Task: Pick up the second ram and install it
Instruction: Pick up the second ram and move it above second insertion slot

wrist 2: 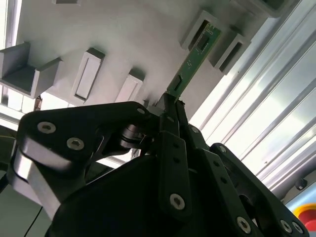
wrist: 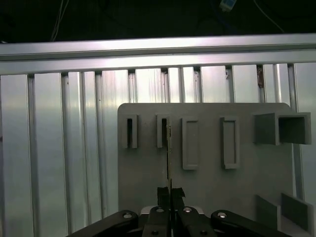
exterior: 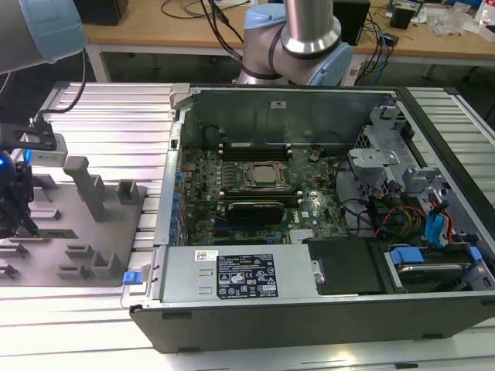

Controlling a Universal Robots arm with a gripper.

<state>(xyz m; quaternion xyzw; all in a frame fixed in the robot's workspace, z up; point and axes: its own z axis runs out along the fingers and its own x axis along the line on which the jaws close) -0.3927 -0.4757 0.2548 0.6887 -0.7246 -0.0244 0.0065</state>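
The second ram (wrist 2: 193,58) is a thin green stick with small dark chips, seen edge-on in the first wrist view (wrist: 169,153). My gripper (wrist 2: 170,102) is shut on its near end, black fingers (wrist: 163,193) pressed against both faces. The stick's far end reaches a grey slot block (wrist 2: 197,27) on the fixture plate (wrist: 207,187); I cannot tell whether it is still seated there. In the exterior view my gripper (exterior: 12,207) hangs over the plate (exterior: 85,232) at the exterior view's far left. The open computer's motherboard (exterior: 255,193) with long black memory slots (exterior: 255,147) lies to the right.
Several grey holder blocks (exterior: 87,184) stand up from the fixture plate. Ribbed aluminium rails (wrist: 49,148) surround it. The computer case wall (exterior: 166,193) rises between plate and motherboard. A second robot arm base (exterior: 298,39) stands behind the case. A power supply (exterior: 240,274) lines the near side.
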